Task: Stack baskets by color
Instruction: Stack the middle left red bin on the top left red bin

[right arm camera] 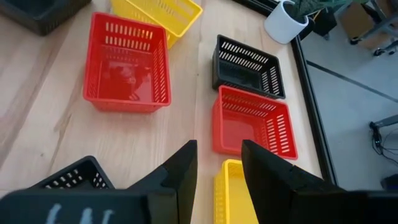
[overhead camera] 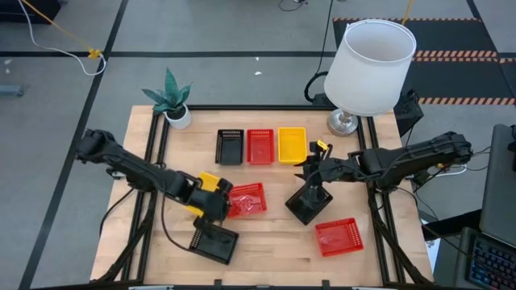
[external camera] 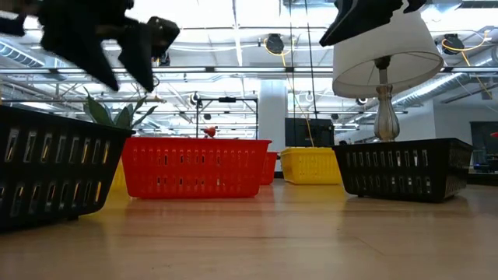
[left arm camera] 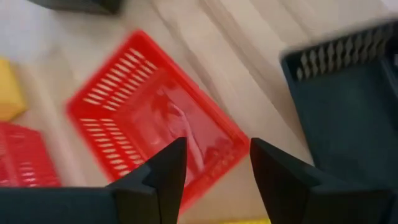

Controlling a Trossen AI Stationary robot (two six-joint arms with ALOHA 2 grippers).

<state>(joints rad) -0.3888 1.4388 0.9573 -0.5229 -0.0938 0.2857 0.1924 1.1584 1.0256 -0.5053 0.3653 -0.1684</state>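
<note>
My left gripper (left arm camera: pixel 217 168) hangs open above the near-left rim of a tilted red basket (left arm camera: pixel 155 124) at mid-table, touching nothing. A black basket (overhead camera: pixel 214 242) sits beside it toward the near edge. A yellow basket (right arm camera: pixel 158 12) lies partly under my left arm. My right gripper (right arm camera: pixel 219 165) is open and empty, raised above another black basket (overhead camera: pixel 309 205). A second red basket (overhead camera: pixel 339 237) rests near the front right. Black (overhead camera: pixel 230 147), red (overhead camera: pixel 260 146) and yellow (overhead camera: pixel 292 144) baskets stand in a row at the back.
A white lampshade on its lamp (overhead camera: pixel 372 64) stands at the back right corner. A small potted plant (overhead camera: pixel 171 101) is at the back left. Bare wood shows along the near edge between the black and red baskets.
</note>
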